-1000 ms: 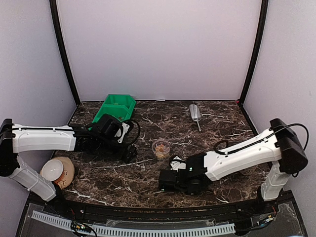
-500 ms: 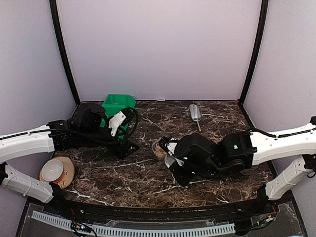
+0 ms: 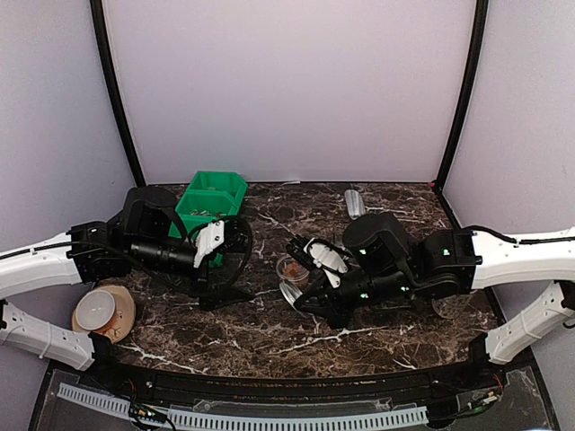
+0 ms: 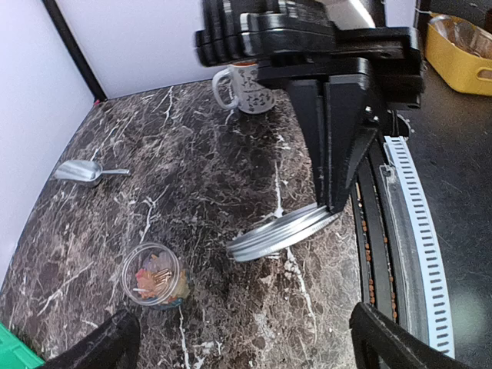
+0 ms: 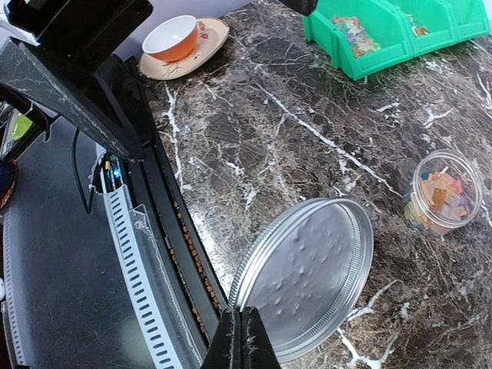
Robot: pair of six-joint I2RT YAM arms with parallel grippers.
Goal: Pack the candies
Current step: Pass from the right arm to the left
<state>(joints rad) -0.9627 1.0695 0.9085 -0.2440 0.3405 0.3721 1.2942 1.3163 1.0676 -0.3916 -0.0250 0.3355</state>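
Candies [image 4: 157,277] of mixed colours lie in a small clear round tub [image 3: 292,268] at the table's middle; they also show in the right wrist view [image 5: 442,192]. More candies [image 5: 354,31] lie in the green bin [image 3: 211,202]. My right gripper [image 5: 244,338] is shut on the rim of a silver metal lid [image 5: 307,277], held tilted above the table just in front of the tub; the lid also shows in the top view [image 3: 289,292]. My left gripper [image 4: 244,327] is open and empty, left of the tub, looking toward the lid [image 4: 280,233].
A metal scoop [image 3: 353,202] lies at the back right. A patterned mug [image 4: 246,83] stands on the right. An orange bowl on a saucer [image 3: 99,310] sits at the front left. The table's front edge and cable rail [image 5: 138,254] lie in front of the lid.
My right arm has risen and moved a little to the left, and the tilted lid now shows in it. My left arm has risen.
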